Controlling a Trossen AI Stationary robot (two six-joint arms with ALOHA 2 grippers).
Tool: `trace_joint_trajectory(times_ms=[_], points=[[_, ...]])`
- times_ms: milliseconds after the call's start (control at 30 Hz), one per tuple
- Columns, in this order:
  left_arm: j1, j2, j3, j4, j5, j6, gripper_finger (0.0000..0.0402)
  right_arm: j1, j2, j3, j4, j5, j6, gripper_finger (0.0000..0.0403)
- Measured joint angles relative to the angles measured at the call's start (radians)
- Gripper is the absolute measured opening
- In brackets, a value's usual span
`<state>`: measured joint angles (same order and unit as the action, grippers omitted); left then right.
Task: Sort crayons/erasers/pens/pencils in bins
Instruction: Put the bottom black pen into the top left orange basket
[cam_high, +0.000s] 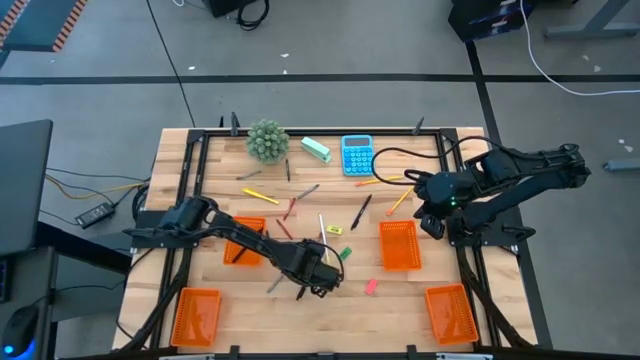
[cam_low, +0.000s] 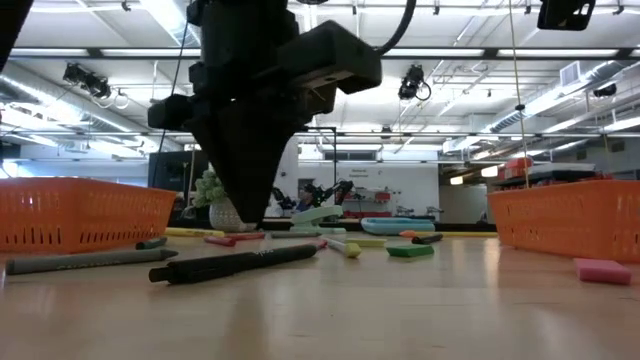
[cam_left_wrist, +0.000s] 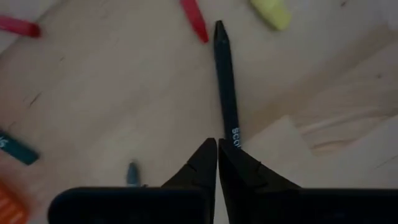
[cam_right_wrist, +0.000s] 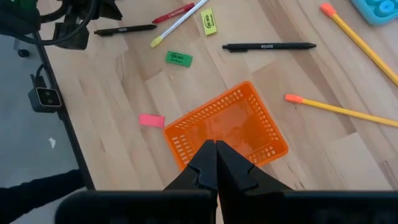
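Pen (cam_left_wrist: 226, 87): black, lying flat mid-table, its end below the tips of the left gripper (cam_left_wrist: 217, 149), whose fingers are pressed together. Step in hand, apparently: approaching this pen; next the fingers must spread to straddle it. Right gripper (cam_right_wrist: 216, 152), also pressed together, hovers over a bin (cam_right_wrist: 227, 127). The low view shows the pen (cam_low: 235, 263) resting on wood.

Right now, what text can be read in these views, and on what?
"SCO": white letters on the pen just past the left gripper; the rest is hidden.
Print on a second pen, the green eraser and the yellow eraser: too small to read.
Calculator keys: too small to read.
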<state>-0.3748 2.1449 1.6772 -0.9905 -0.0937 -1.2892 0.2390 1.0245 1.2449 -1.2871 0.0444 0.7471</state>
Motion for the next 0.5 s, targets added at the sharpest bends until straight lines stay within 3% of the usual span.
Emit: trace_joint_trajectory(times_ms=[133,500], points=[[-0.008,0.027,-0.001,-0.055,0.002,-0.009,0.0027,0.0,0.0,0.0,0.0,0.0,0.002,0.0006],[-0.038,0.03,0.032,0.007,-0.018,-0.079,0.0028,0.0,0.0,0.0,-0.004,0.0,0.001,0.0006]])
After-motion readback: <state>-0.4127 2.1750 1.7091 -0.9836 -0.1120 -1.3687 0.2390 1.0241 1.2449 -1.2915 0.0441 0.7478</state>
